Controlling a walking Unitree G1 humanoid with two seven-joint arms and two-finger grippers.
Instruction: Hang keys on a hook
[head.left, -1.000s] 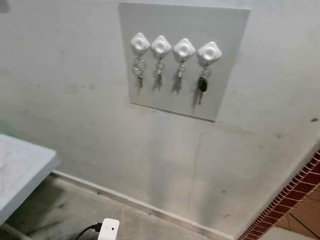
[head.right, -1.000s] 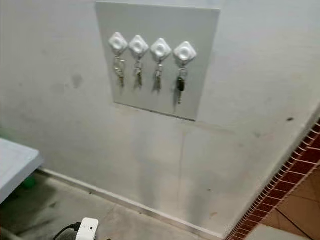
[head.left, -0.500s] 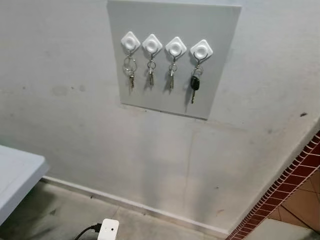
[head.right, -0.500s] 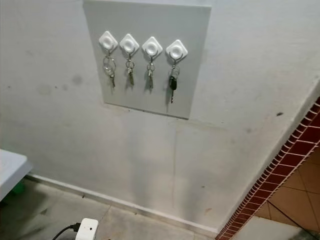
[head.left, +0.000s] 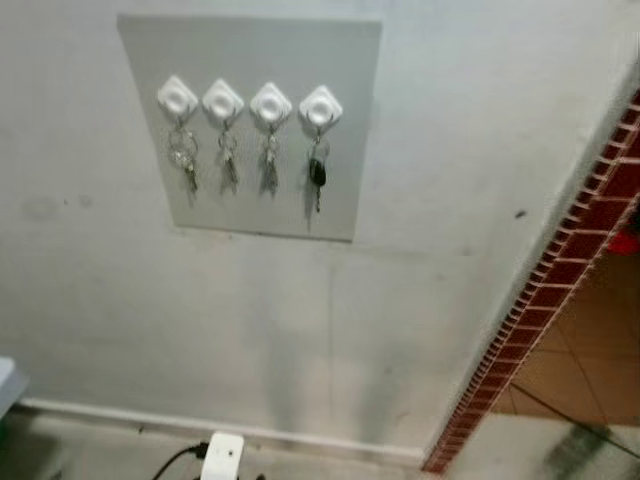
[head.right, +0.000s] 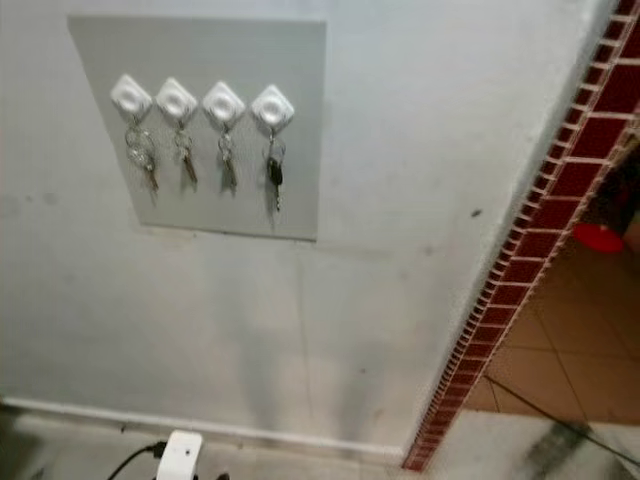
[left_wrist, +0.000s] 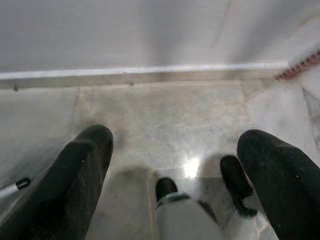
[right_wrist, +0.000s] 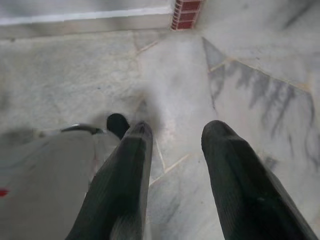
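A grey panel (head.left: 340, 150) is fixed to the white wall, carrying a row of white diamond-shaped hooks (head.left: 270, 103). A bunch of keys hangs from each hook: silver keys (head.left: 184, 160) at the left end and a black-headed key (head.left: 317, 173) at the right end. My left gripper (left_wrist: 175, 137) hangs low over the stone floor, open with nothing between its fingers. My right gripper (right_wrist: 179, 127) also points at the floor, open and holding nothing.
A red brick edge (head.left: 560, 270) runs down the wall's right side, with an orange tiled floor (head.right: 570, 350) and a red object (head.right: 598, 237) beyond it. The white block (head.left: 222, 458) with a black cable is the camera on my left gripper. A table corner (head.left: 6, 382) shows at far left.
The camera has swung to the right: the panel now sits further left in the picture, the table has almost left the view, and more of the brick edge and tiled floor shows.
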